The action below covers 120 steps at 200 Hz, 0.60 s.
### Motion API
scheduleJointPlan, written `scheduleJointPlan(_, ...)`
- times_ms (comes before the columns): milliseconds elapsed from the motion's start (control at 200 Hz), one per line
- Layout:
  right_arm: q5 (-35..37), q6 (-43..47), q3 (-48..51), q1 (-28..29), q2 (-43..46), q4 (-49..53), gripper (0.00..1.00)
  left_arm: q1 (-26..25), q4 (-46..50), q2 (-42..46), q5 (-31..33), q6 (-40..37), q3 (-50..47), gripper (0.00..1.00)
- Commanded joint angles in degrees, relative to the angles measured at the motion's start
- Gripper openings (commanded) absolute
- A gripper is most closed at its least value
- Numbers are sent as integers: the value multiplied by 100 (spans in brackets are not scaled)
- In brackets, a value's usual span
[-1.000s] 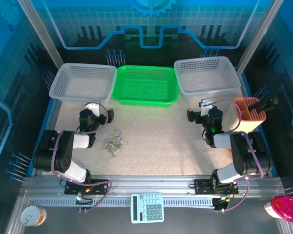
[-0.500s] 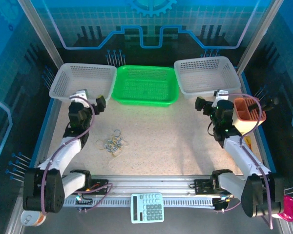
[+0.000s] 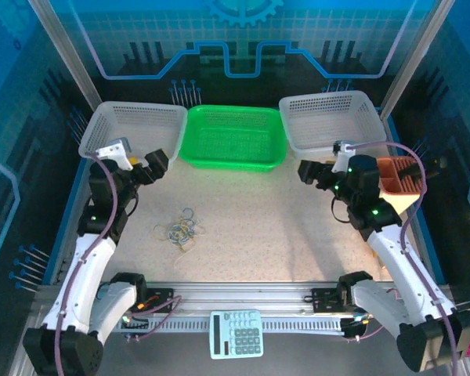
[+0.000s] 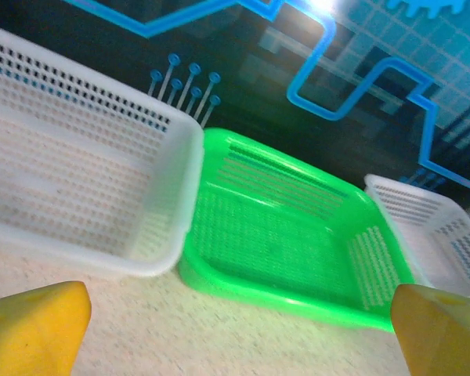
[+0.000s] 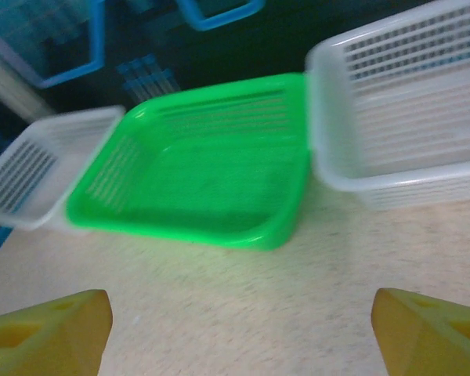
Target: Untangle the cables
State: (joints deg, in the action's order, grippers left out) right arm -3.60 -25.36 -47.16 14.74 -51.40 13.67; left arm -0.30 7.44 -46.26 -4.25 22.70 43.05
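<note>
Both the left gripper (image 3: 155, 163) and right gripper (image 3: 307, 171) hang spread wide apart, the cables (image 3: 181, 229) knotted on the tabletop (image 3: 266, 227) below and behind the left one, so a coarse pinch there could seize several loops and tighten the tangle

Speckled beige table (image 3: 282, 227) fills ctr of frame. Along its top edge, close side by side: left white basket (image 3: 129, 155), green basket (image 3: 232, 162), right white basket (image 3: 329, 142). Cables (image 3: 180, 229) sit tangled lower-left of ctr. Orange holder (image 3: 399, 184) at right edge.
</note>
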Motion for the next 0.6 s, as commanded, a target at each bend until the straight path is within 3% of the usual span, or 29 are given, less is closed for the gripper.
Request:
scheduleJointPlan(0,-62,-156,-283,754,-128,540,83,-39,940,261,-547,375,203,99)
scheduleJointPlan(165,397,-364,-437,2135,-840,374,76,-63,1770,264,-490,459,317,99)
scheduleJointPlan(300,599,-603,-664,3104,-1785,44,70,-76,1917,61,-654,623,259,99)
scheduleJointPlan(595,872,-418,-2051,4802,-4355,-108,70,-94,2096,42,-508,686,327,99)
